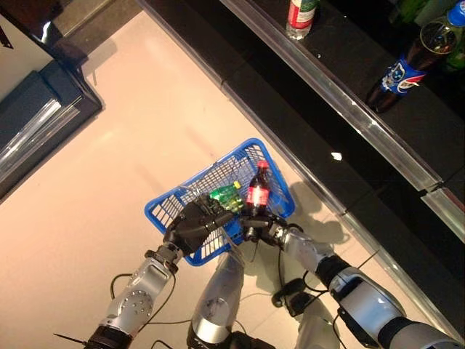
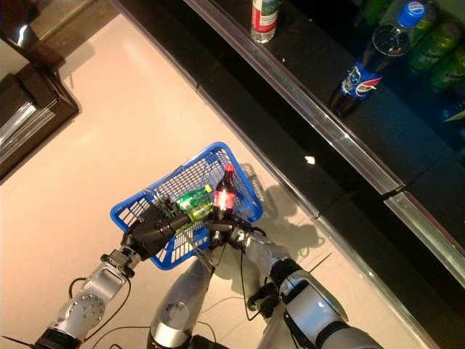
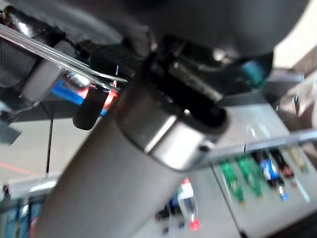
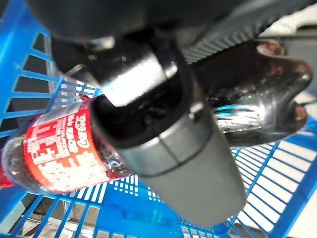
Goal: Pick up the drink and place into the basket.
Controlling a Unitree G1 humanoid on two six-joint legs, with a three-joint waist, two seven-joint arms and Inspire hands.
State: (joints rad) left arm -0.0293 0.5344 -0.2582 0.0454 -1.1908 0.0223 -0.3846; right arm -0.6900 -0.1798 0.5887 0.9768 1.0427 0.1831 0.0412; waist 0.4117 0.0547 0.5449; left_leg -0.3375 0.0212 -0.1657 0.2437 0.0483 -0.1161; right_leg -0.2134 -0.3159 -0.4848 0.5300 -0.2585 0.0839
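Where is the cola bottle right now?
In the left eye view the cola bottle stands upright over the blue basket, gripped at its base by the right hand, beside a green bottle.

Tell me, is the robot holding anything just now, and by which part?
Yes. Its right hand grips a red-labelled dark cola bottle near its base, over the blue plastic basket. Its left hand clasps the basket's handle.
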